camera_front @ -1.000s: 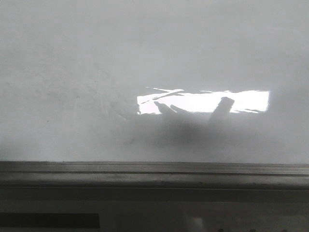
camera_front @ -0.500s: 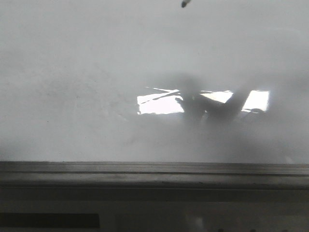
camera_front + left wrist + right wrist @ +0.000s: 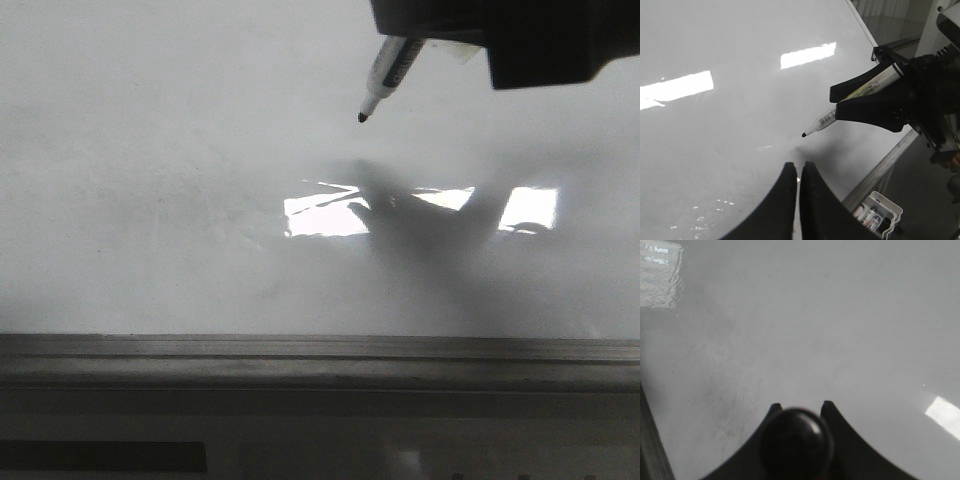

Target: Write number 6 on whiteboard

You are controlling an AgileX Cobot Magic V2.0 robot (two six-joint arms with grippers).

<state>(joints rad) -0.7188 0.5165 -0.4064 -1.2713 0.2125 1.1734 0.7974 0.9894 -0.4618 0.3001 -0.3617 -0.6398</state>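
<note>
The whiteboard [image 3: 150,200] fills the front view, and no number 6 or other black line shows on it. My right gripper [image 3: 425,30] reaches in from the top, shut on a white marker [image 3: 395,65] with its black tip [image 3: 362,117] pointing down. In the left wrist view the right gripper [image 3: 836,100] holds the marker [image 3: 862,90] slanted, tip a little above the board [image 3: 715,130]. The marker's dark rear end [image 3: 797,440] sits between the right fingers. My left gripper [image 3: 800,167] is shut and empty, close over the board.
A grey metal frame strip [image 3: 320,355] runs along the board's near edge and also shows in the left wrist view [image 3: 880,172]. A white tray [image 3: 875,212] with several markers sits beyond that strip. Bright rectangular glare [image 3: 325,215] lies on the board.
My right gripper and the marker have come down into the front view from the top. Their shadow has spread over the glare patch.
</note>
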